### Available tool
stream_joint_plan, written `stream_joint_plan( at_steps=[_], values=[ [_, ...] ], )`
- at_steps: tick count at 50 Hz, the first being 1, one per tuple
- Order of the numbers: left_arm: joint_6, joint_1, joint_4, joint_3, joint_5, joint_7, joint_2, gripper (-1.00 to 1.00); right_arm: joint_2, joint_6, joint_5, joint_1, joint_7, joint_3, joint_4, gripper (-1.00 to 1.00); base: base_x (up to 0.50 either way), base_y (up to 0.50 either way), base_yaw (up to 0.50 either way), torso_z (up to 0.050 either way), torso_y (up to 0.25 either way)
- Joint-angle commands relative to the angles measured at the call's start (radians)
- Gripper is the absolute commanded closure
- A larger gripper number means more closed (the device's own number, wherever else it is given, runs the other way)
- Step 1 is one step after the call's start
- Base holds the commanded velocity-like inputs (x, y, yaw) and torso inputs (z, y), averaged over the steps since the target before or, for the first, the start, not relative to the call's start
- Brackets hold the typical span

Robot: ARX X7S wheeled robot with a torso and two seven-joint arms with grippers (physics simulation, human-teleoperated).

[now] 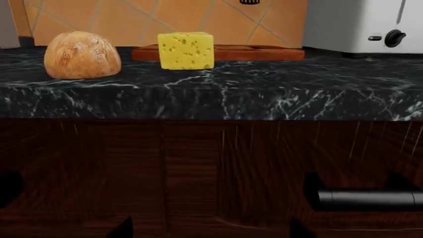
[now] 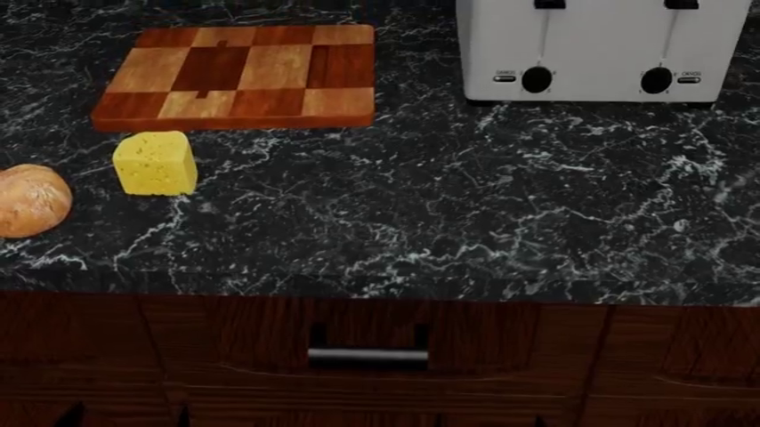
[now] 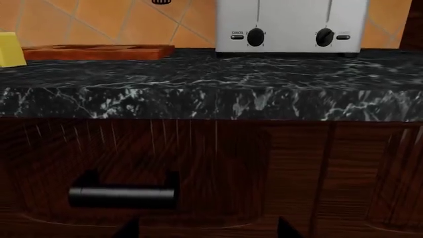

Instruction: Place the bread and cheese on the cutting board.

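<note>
The bread, a golden-brown roll, lies on the black marble counter at the far left. The cheese, a pale yellow block with holes, stands just right of it, in front of the chequered cutting board, which is bare. In the left wrist view the bread and cheese sit ahead with the board behind. My left gripper is open, low in front of the cabinet, below counter height. My right gripper is open too, at the same low height; the cheese's edge and board show there.
A white toaster stands at the back right of the counter. Below the counter edge is a dark wooden drawer front with a metal handle. An orange tiled wall backs the counter.
</note>
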Motion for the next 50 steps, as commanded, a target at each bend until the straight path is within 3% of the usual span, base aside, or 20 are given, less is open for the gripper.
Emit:
stream_joint_plan(
  at_steps=[1,14,50],
  values=[
    [0.032,0.0,-0.018,0.012,-0.02,-0.011,-0.017,-1.0,0.017,0.002,0.013,0.002,0.017,-0.019,-0.001,-1.0,0.0,0.0,0.0,0.05,0.0],
    [0.008,-0.005,-0.007,0.033,-0.047,-0.019,-0.029,-1.0,0.025,0.022,0.042,0.005,0.045,-0.017,-0.011,-1.0,0.0,0.0,0.0,0.046,0.0],
    [0.026,-0.005,-0.002,0.069,-0.078,-0.051,-0.059,-1.0,0.065,-0.049,0.049,-0.011,0.078,-0.073,-0.053,-1.0,0.14,0.47,0.0,0.0,0.0]
  ],
)
